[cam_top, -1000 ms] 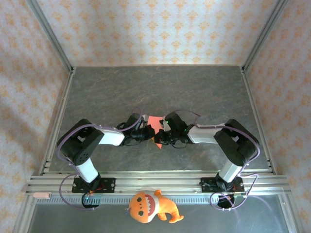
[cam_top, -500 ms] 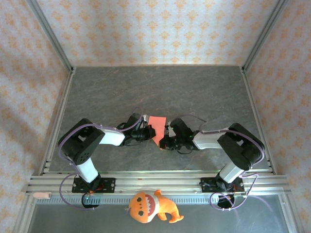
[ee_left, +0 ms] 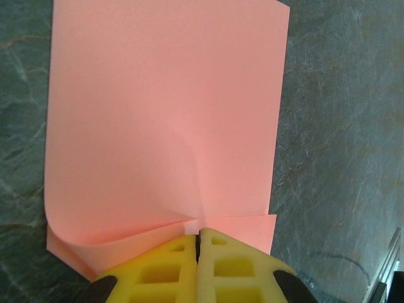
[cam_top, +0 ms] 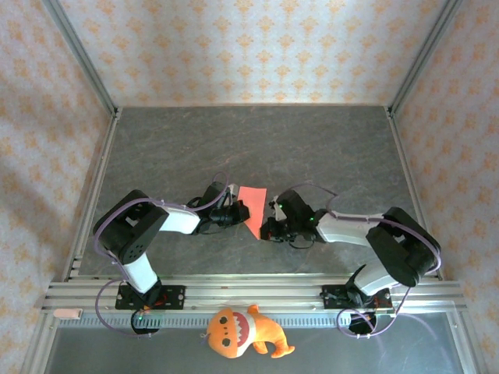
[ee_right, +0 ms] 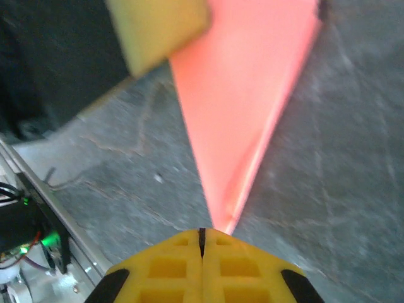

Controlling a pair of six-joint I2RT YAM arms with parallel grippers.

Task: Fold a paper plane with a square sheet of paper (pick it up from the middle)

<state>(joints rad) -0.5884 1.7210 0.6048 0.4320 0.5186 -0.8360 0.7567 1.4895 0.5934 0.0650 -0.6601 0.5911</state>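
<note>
Left gripper [cam_top: 238, 213] [ee_left: 199, 237]: clenched. Its yellow foam fingers [ee_left: 170, 271] are pressed together on the near edge of the thin red-pink square sheet of paper [ee_left: 164, 107], and a pucker in the paper runs straight into the pinch.
Sheet, position: mid-table [cam_top: 251, 199], between the two grippers, over the dark grey stone-patterned table [cam_top: 312, 148].
Sheet, condition: doubled over. The upper layer stops short of the lower one along the near edge, and its left corner is bowed rather than creased flat.
Sheet, right wrist view: a narrow wedge [ee_right: 243, 95], blurred, tapering to one corner at the right fingertips.
Right gripper [cam_top: 267, 228] [ee_right: 202, 237]: clenched, at that corner. Whether it has any grip on the paper, and how deep, cannot be told.
Orange plush toy [cam_top: 245, 331]: at the near edge, past the rail, well apart from the work. It poses no hazard.
Risk, left: the pinch sits at the very edge, so a pull could slip it free or spread the pucker into a stray wrinkle.
Risk, centre: the layers are out of line. Pressing a crease now would likely set a skewed fold and give a lopsided plane.
Risk, right: only the left gripper's pinch on the thin paper is certain. Closing the arms could buckle the sheet.
Risk, clearance: the grippers work close together, so a misjudged move could knock finger against finger.
</note>
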